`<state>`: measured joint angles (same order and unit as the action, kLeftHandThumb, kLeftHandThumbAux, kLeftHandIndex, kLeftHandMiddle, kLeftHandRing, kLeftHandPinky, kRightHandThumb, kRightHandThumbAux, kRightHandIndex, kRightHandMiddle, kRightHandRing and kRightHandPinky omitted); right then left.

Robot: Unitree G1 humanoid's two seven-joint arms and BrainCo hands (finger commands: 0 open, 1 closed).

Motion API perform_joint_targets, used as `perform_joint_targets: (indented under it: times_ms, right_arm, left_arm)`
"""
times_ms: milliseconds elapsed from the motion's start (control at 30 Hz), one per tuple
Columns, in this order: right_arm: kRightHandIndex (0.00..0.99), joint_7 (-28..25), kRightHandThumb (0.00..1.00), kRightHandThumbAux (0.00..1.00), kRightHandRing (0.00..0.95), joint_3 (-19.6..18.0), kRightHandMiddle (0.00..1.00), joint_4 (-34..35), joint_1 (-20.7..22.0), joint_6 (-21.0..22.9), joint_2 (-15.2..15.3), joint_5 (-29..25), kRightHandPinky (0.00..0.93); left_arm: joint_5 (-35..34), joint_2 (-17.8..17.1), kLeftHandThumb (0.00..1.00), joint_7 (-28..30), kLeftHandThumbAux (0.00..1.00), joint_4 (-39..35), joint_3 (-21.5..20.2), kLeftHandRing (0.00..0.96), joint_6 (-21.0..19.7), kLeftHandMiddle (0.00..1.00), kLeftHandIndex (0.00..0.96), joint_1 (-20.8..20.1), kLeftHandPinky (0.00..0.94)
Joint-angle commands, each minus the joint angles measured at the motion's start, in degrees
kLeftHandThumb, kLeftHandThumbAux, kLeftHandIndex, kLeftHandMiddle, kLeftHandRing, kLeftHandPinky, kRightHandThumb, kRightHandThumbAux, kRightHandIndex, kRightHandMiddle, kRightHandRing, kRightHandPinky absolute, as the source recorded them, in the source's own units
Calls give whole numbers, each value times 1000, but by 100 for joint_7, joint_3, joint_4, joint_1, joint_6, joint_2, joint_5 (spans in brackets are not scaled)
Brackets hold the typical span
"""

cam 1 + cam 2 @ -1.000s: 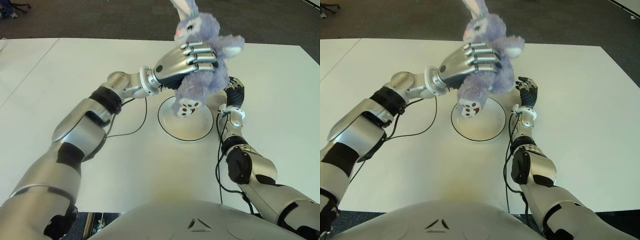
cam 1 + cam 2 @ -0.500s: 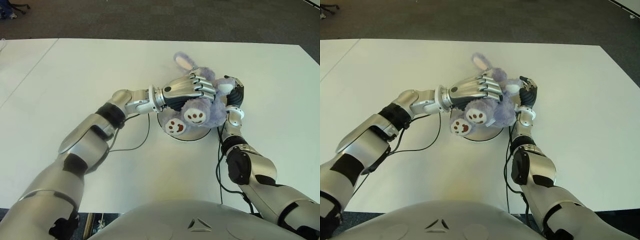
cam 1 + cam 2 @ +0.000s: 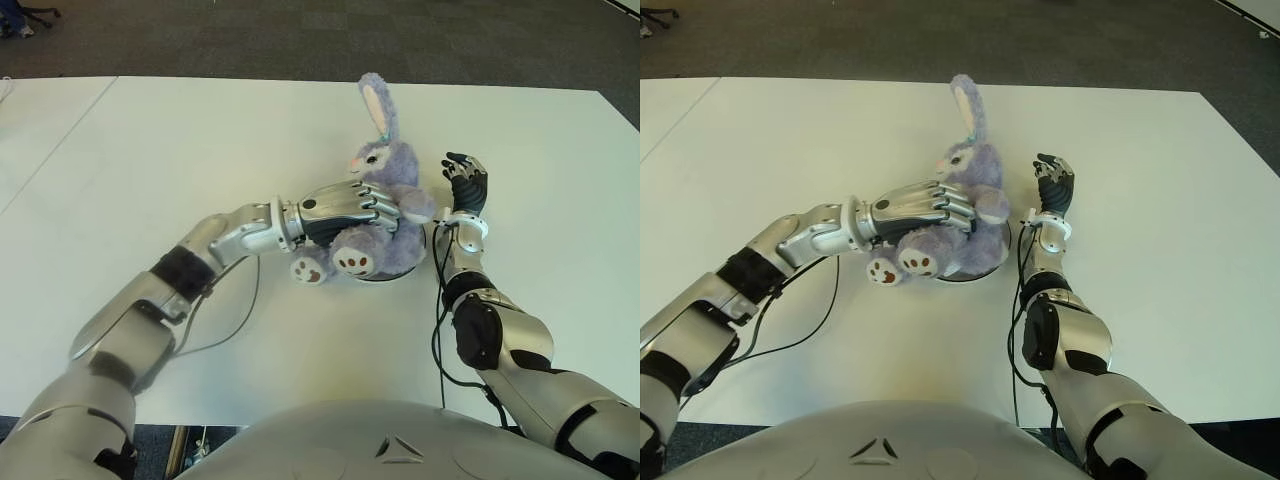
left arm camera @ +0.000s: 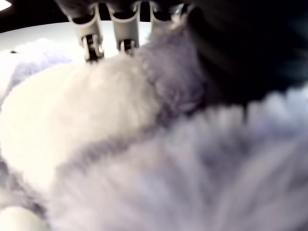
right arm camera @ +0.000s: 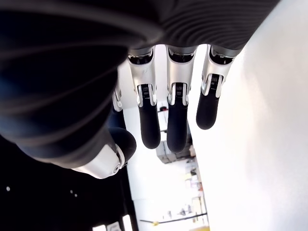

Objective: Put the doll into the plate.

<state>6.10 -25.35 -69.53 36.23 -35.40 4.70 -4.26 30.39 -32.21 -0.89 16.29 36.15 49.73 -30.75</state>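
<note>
**Obs:** Since a second ago the left hand (image 3: 345,207) has brought the purple plush bunny (image 3: 380,215) down from mid-air; half a second ago it lay tipped on its back over the plate (image 3: 410,268), and now it sits upright, ears up, feet toward the robot.

**Check:** Hand state?

**Obs:** Left fingers (image 3: 940,205) are wrapped across the bunny's belly, clamped on it; the left wrist view is filled with fur, with fingertips pressed into it. Right hand (image 3: 465,183) shows just beside the plate on its right side, fingers loosely apart and holding nothing, confirmed in its wrist view.

**Check:** Is the bunny in the plate?

**Obs:** Mostly. Its seat covers the plate, of which only a thin arc of dark rim shows on the right. Both feet (image 3: 333,266) overhang the near-left edge onto the white table (image 3: 150,150).

**Check:** Risks?

**Obs:** My judgement: the toy is top-heavy and sits off-centre toward the left rim. Fingers snagging the fur on release could drag it off the plate or tip it forward. Opening fully before withdrawing should prevent that.
</note>
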Motion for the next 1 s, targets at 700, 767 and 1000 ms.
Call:
perform_joint_targets:
  times_ms: [700, 767, 1000]
  right_arm:
    - [402, -88, 709, 739, 308, -152, 317, -777, -1278, 726, -373, -160, 264]
    - [402, -82, 709, 739, 306, -140, 316, -777, -1279, 721, -369, -146, 271]
    - [402, -78, 710, 739, 313, -134, 319, -777, -1271, 731, -370, -147, 291]
  left_arm:
    - [712, -21, 868, 33, 664, -526, -636, 818, -420, 802, 680, 1563, 835]
    - [751, 44, 836, -107, 662, -487, -687, 809, -368, 790, 651, 1583, 827]
    - [754, 216, 695, -322, 698, -337, -814, 781, -268, 736, 417, 1524, 805]
